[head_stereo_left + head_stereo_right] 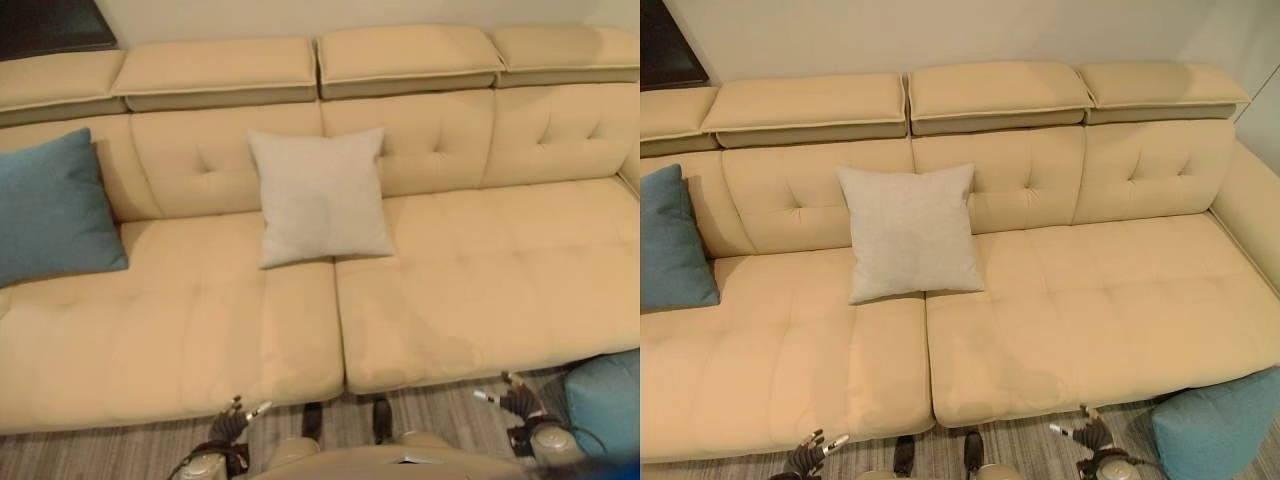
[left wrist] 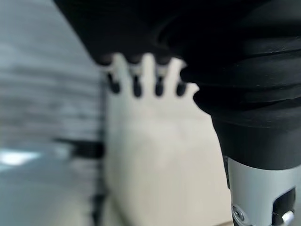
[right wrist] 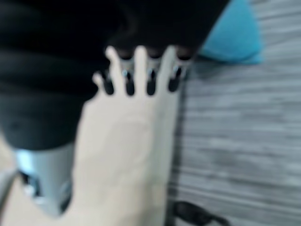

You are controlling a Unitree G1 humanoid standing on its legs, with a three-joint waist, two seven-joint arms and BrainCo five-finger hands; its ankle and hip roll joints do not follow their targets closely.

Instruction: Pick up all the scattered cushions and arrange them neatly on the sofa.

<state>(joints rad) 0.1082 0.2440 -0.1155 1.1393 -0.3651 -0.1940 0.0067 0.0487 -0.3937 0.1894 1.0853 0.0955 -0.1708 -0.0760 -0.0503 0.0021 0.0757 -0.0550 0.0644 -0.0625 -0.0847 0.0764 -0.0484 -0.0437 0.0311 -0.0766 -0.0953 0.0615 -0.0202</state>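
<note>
Sofa [image 1: 1090, 330]: cream, tufted, wide. Two cushions sit on it. The pale grey cushion [image 1: 908, 232] leans upright against the backrest across the seam between the two seat pads. The teal cushion [image 1: 52, 208] is propped in the far left corner against the back. Both look placed as they should be, so you can leave them alone.

Third item: a second teal cushion [image 1: 1215, 428] lies on the striped floor [image 3: 244, 122] at the robot's right, its top edge tucked by the sofa's front right corner. Judged from this, it is the one piece left to collect. You cannot see whether more lie outside these views.

Left hand [image 1: 235, 418]: low, in front of the sofa's front edge, fingers straight and apart, holding nothing. Its wrist view looks along the fingers at the cream sofa front.

Right hand [image 1: 1090, 432]: low too, fingers spread and relaxed, empty, near the floor cushion but apart from it.

Next, in my judgement: turn toward the right and reach down with the right hand. The cushion is soft and bulky, so support from both hands may be needed. The bare right seat is the obvious place for it.
</note>
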